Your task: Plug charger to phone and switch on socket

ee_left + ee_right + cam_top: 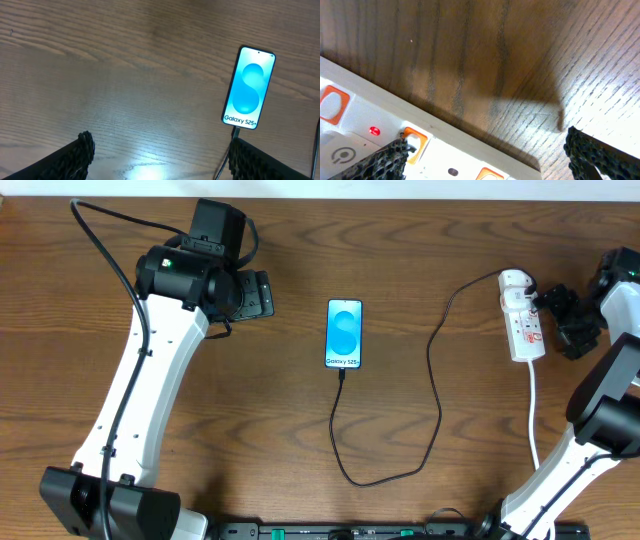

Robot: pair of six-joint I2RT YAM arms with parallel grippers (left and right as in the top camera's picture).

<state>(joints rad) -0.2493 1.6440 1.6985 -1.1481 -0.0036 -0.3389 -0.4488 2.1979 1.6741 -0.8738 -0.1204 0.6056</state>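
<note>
Your phone (343, 333) sits middle of the tabletop (230, 410), charger (437, 380) touching its 6 o'clock end, open wood all round. Socket (523, 320) at 3 o'clock, near the edge. Left tool (161, 142) and right tool (486, 140) are both released.

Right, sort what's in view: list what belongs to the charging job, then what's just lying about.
Job:
- phone, screen lit
- charger, black cable running from the phone's lower end toward the socket
- socket, white strip with its thick white cord

Just there:
- wooden table
- black rail at its near edge
Nothing else loose is in view.
</note>
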